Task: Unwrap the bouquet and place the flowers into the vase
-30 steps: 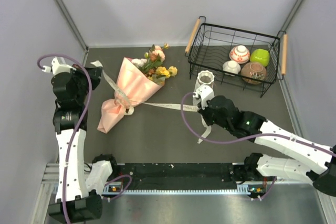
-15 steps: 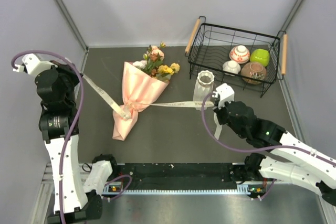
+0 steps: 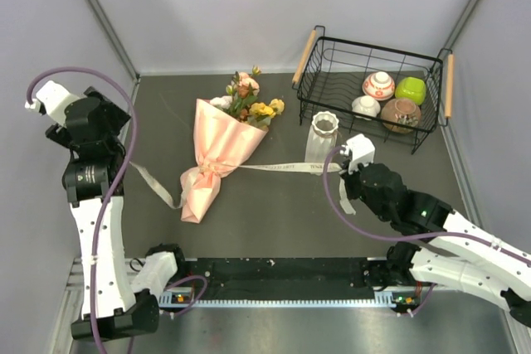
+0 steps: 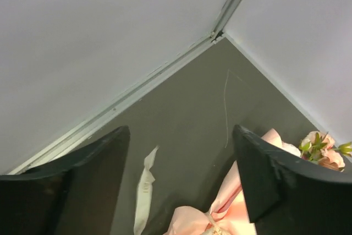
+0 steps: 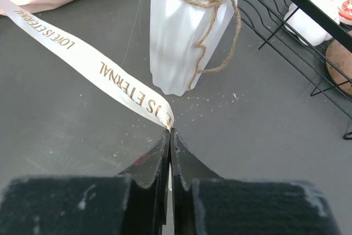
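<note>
Right now your bouquet [image 3: 217,143] lies wrapped on the tabletop [image 3: 274,221], flowers [image 3: 249,101] toward the far side. Its ribbon [image 5: 82,53] runs right, just in front of the vase [image 5: 187,26], into your right hand [image 5: 169,136], which is pinched on the ribbon's end. Your left hand [image 4: 181,152], well left of the bouquet, gapes wide and empty.

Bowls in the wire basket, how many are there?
4, inside the basket: red-patterned bowl back left, green bowl back right, white bowl front left, brown bowl front right. None appears hidden.
</note>
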`<state>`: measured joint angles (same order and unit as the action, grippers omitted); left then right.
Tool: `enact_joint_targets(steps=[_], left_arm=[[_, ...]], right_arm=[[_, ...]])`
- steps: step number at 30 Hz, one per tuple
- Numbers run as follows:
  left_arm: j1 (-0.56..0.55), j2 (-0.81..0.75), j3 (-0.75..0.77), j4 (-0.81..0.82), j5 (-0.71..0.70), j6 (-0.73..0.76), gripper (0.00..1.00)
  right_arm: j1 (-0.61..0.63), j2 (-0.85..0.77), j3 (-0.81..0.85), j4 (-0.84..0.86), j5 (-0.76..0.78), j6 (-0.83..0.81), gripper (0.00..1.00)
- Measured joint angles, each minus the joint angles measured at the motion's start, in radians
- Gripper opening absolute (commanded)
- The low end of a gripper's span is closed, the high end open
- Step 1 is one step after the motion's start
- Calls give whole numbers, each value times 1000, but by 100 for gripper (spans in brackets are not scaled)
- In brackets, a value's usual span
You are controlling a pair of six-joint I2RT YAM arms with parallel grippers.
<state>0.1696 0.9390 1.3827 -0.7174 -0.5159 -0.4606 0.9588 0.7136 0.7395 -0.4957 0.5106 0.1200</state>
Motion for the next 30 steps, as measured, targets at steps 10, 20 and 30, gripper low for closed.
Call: enact_joint_targets(steps=[10,20,30], left_arm=[[4,6,-242,83,517,21,50],[2,165,-627,112,789,-22,34],[-13,126,-833,239,821,-119,32]], right_arm=[[0,101,38,12,-119,-31,60],[11,462,275,154,-413,11,59],[79,811,481,237,-566,53,54]])
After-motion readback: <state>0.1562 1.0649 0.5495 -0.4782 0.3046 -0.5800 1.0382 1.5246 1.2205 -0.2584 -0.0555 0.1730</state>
